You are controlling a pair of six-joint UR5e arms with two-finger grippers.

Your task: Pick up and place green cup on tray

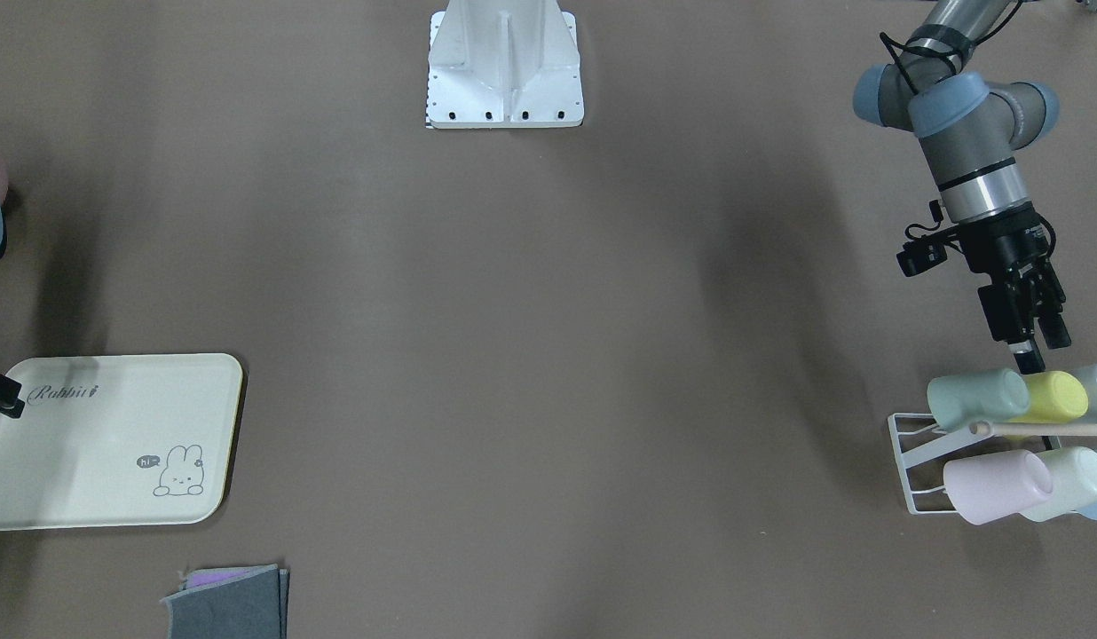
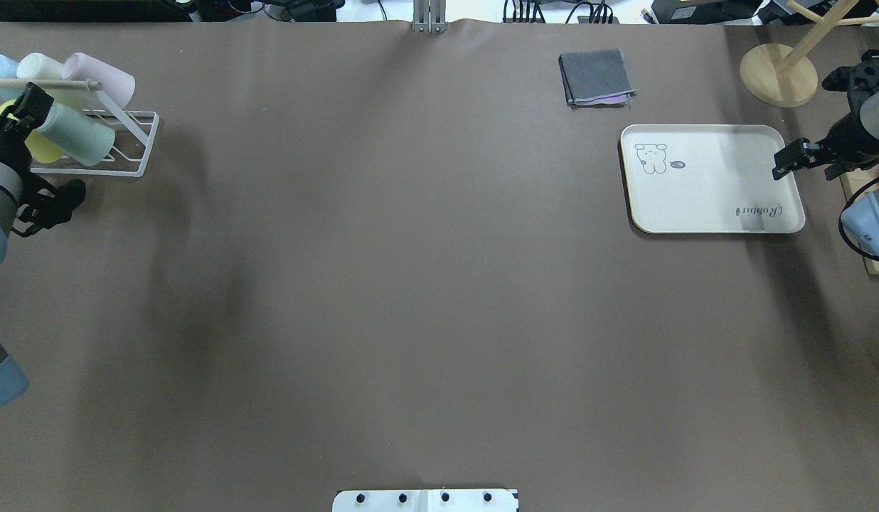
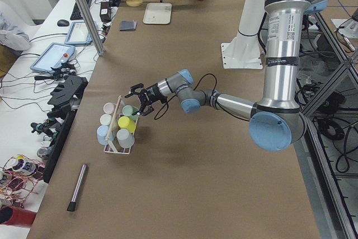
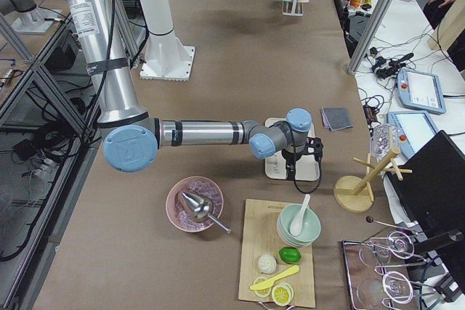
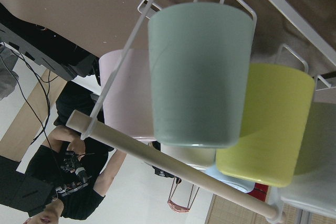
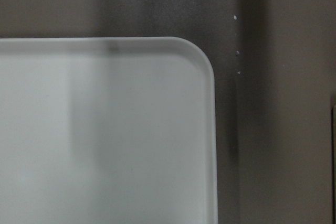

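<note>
The green cup (image 1: 979, 397) stands upside down on a white wire rack (image 1: 912, 461) at the table's end, beside a yellow cup (image 1: 1056, 395). In the left wrist view the green cup (image 5: 197, 72) fills the middle, side toward the camera. My left gripper (image 1: 1032, 348) hovers just short of the green and yellow cups, fingers apart, holding nothing. The cream tray (image 1: 87, 461) with its bunny drawing lies bare at the other end. Above the tray's edge (image 2: 710, 192) is my right arm's wrist (image 2: 848, 139), its fingers open. The right wrist view shows only a tray corner (image 6: 105, 129).
The rack also holds a pink cup (image 1: 997, 486), a pale whitish-green cup (image 1: 1072, 482) and a blue one, under a wooden rod (image 1: 1045, 429). A folded grey cloth (image 2: 596, 78) and a wooden stand (image 2: 777, 75) lie near the tray. The white robot base (image 1: 504, 67) stands mid-table.
</note>
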